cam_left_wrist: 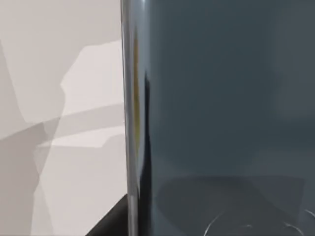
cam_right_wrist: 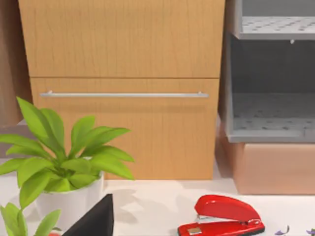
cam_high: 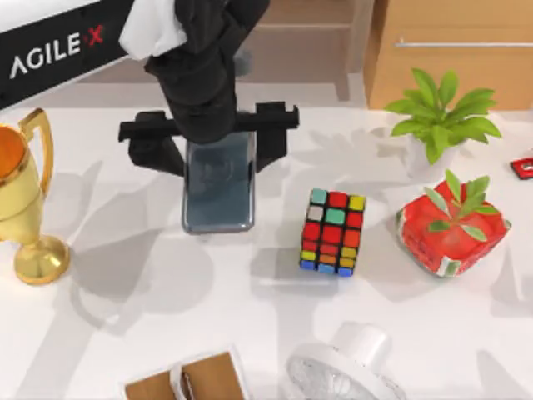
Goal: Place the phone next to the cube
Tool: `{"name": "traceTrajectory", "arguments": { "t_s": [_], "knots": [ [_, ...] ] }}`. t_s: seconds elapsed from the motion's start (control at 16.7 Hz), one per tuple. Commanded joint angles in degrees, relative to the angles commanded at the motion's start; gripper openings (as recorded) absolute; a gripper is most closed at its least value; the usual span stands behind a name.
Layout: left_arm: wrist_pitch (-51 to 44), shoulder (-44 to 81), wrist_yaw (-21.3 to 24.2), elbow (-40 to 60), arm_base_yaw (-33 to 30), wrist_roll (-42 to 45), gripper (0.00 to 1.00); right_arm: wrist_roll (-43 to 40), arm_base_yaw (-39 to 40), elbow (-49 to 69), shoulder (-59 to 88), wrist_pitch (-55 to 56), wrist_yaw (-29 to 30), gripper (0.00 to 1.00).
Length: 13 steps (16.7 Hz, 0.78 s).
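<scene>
One arm is at work: the left claw (cam_high: 208, 142) hangs over the far end of the flat dark grey-blue smartphone (cam_high: 218, 187), its two black fingers (cam_high: 154, 150) closed on the phone's long edges as far as the top view shows. So the claw is closed and holds the phone. In the left wrist view the phone's glossy glass face (cam_left_wrist: 221, 108) sits very close under the camera, with its bright metal edge against the white worktop (cam_left_wrist: 64, 147).

The phone is held up above the worktop (cam_high: 250, 333), to the left of the black-framed puzzle cube with red, teal, yellow, orange and blue tiles (cam_high: 333, 232), near it but with a clear strip of worktop between them. I judge the task still under way: the phone is not yet set down beside the cube, and what remains is to put it down there and lift the left arm away. If the gap counts as too wide, a short move rightward would be needed first.

From the right wrist view I can see a red stapler (cam_right_wrist: 221, 216) and a potted green plant (cam_right_wrist: 59, 167); whether the right claw is open or closed I cannot tell.
</scene>
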Motion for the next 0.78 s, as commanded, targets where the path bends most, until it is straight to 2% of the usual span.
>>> {"name": "traceTrajectory", "arguments": {
  "t_s": [0.78],
  "knots": [
    [3.9, -2.5, 0.0, 0.6, 0.0, -0.1, 0.0, 0.0, 0.0, 0.0, 0.0, 0.0, 0.0, 1.0]
  ]
}}
